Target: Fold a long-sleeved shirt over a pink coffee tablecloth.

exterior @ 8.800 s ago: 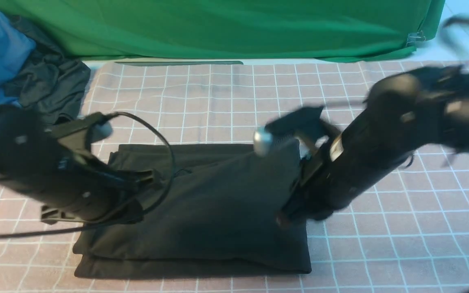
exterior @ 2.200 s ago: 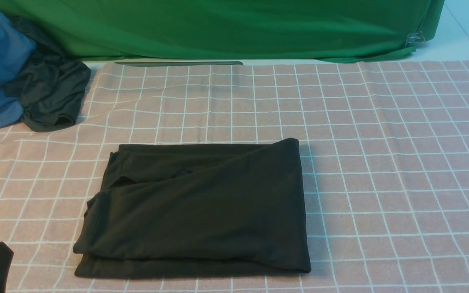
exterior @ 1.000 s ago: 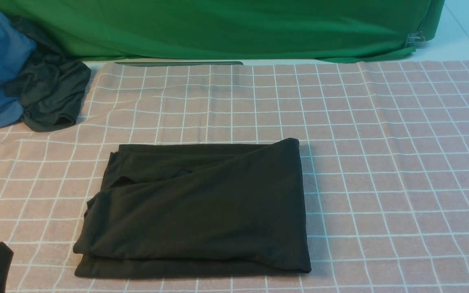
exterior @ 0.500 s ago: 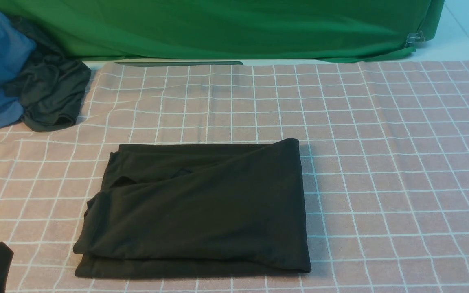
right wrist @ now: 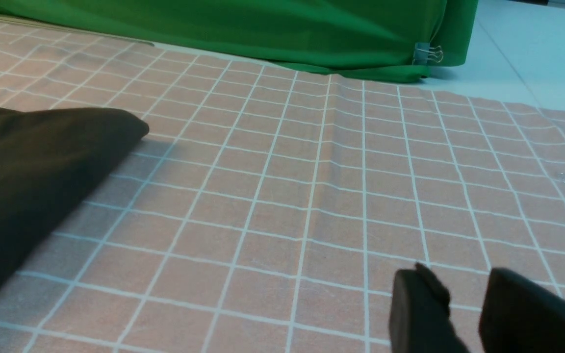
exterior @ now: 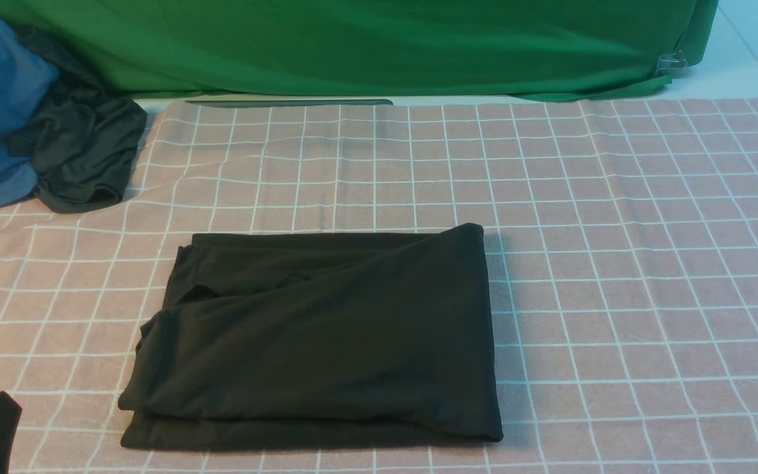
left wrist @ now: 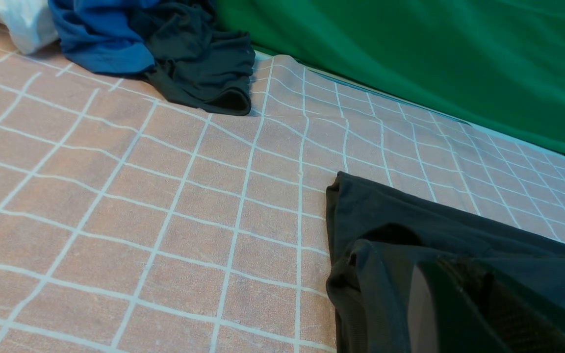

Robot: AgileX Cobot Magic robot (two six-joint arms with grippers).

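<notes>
Inspect the long-sleeved shirt (exterior: 313, 336): it lies as a folded black rectangle on the pink coffee tablecloth (exterior: 616, 263), its long axis running left to right across the front view, a looser layer edge showing toward its left side. Your left gripper (left wrist: 478, 314) hovers to the left of the shirt's near left corner, jaws together and empty as far as can be seen; it is the nearer arm. Your right gripper (right wrist: 464, 314) rests over bare cloth, well apart from the shirt's right edge, jaws slightly apart and holding nothing. In my judgement the fold looks finished; any tidying of the left edge falls to your left arm.
</notes>
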